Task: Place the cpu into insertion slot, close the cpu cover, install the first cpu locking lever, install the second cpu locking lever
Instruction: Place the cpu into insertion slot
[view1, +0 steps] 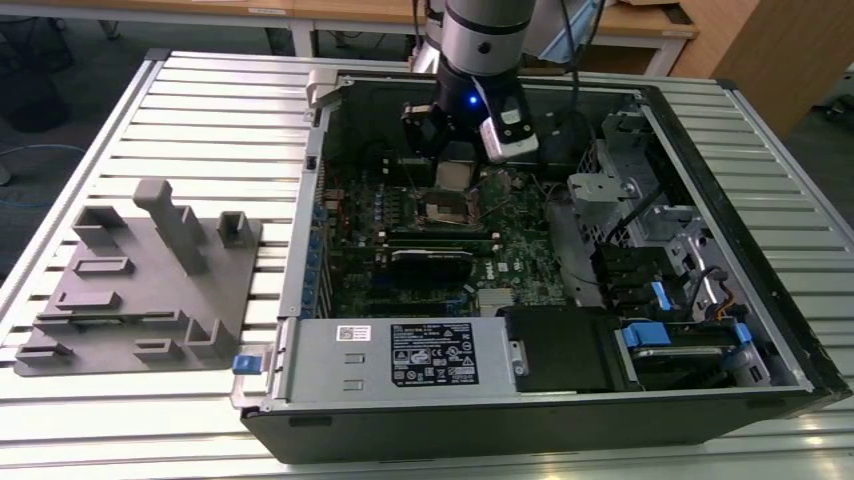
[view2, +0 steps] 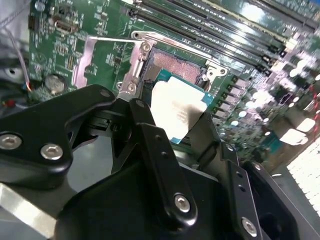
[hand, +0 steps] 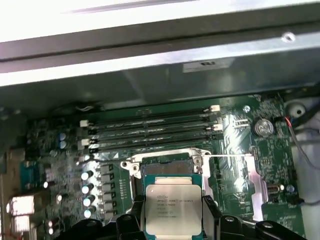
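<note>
My pincer (hand: 173, 220) is narrowed onto the cpu (hand: 172, 209), with one finger (view2: 142, 130) against each of two opposite edges, so I judge the first step is in hand: getting the chip into the insertion slot (hand: 167, 169). The chip sits between the fingertips, and the slot lies directly beneath and just beyond them. Part of its dark bed and shiny rim shows past the chip's far edge. I cannot tell whether the chip already touches the slot or hangs just clear of it.

By my reckoning, seating it calls for the chip's edges squared to the rim, a flat and gentle descent, and no sideways drag across the contacts.

The cpu is a small flat square with a dull silver-grey top carrying fine print and a thin greenish border around it.

Further out from the pincer, a silvery metal plate (hand: 255, 185) lies flat beside the slot, and long memory slots (hand: 150, 125) run past it on the green motherboard (hand: 235, 125). All of it sits in the open computer case (view1: 694, 180) on the bench (view1: 200, 100).
</note>
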